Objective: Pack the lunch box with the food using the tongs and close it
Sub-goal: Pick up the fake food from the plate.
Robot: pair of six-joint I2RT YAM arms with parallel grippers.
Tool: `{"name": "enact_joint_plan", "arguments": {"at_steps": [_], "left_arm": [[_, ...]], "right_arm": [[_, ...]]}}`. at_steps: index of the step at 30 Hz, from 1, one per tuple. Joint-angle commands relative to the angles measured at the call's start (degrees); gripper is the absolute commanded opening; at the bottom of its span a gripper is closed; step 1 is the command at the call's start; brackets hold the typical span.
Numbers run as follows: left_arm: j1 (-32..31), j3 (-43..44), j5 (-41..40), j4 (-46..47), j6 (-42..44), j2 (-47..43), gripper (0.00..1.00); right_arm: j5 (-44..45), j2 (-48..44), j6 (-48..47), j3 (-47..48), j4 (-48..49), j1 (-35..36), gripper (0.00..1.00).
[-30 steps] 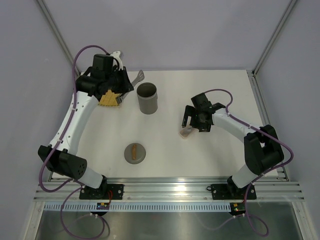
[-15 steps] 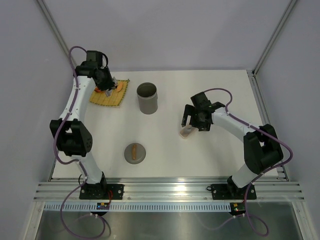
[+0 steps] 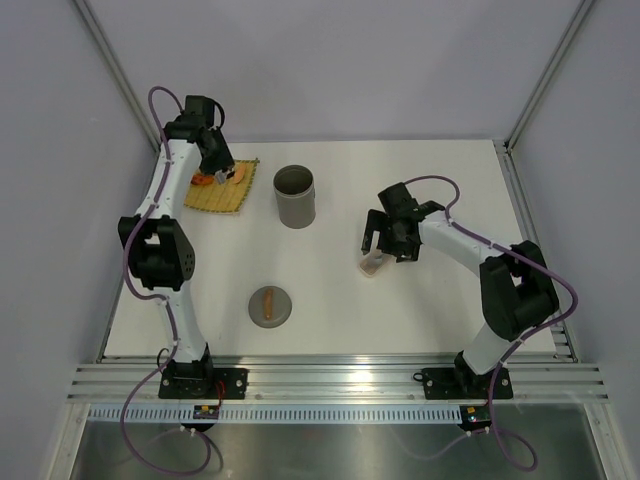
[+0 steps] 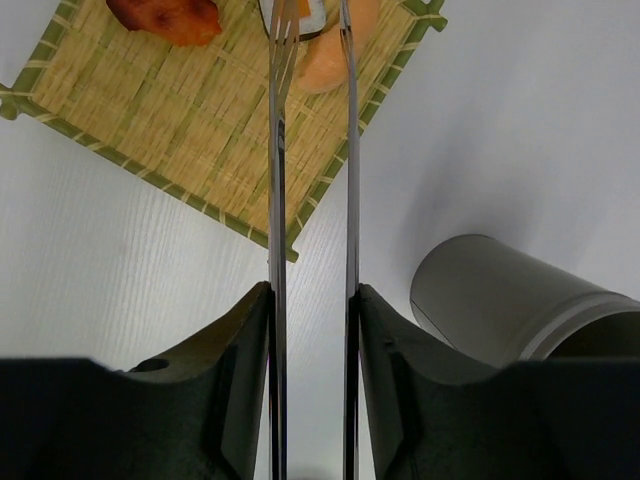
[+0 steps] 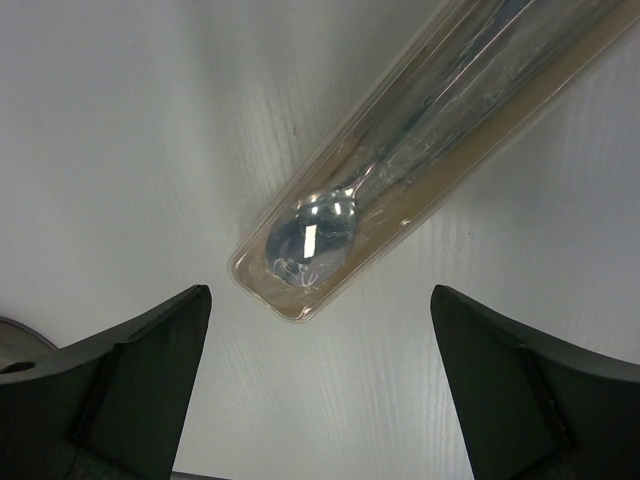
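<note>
The lunch box (image 3: 294,195), an open grey canister, stands upright mid-table; its wall also shows in the left wrist view (image 4: 510,305). My left gripper (image 3: 215,160) (image 4: 312,292) is partly open, holding the tongs (image 4: 278,200). Their two silver arms run parallel with a gap, out over the mat. The food (image 3: 218,177) lies on the mat: a red piece (image 4: 170,15), an orange piece (image 4: 335,65), and a white roll (image 4: 312,15) between the tong tips. My right gripper (image 3: 388,245) (image 5: 320,295) hangs open and empty over the table.
The yellow woven mat (image 3: 222,195) (image 4: 190,110) lies left of the canister. A clear cutlery case (image 3: 373,264) (image 5: 400,170) with a spoon inside lies under the right gripper. A round grey lid (image 3: 270,305) with a brown handle sits near the front.
The left arm has swung toward the back left corner, bringing the tongs down over the mat's far edge. The tong arms have spread apart. The right arm has hardly moved.
</note>
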Motion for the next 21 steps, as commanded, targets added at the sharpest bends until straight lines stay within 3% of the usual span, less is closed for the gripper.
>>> {"name": "enact_joint_plan", "arguments": {"at_steps": [1,11,21], "left_arm": [[0.35,2.87,-2.08,1.70,-0.98,1.52,0.42],[0.70,3.04,-4.19,3.10,-1.24,3.89,0.51],[1.05,6.21,-3.40,3.72,-1.77,8.73,0.52]], "right_arm": [[0.84,0.38,-0.67,2.55,-0.22,0.64,0.99],[0.66,1.44,-1.02,2.99,-0.30,0.73,0.99],[0.66,2.58,-0.93,3.52,-0.39,0.64,0.99]]}}
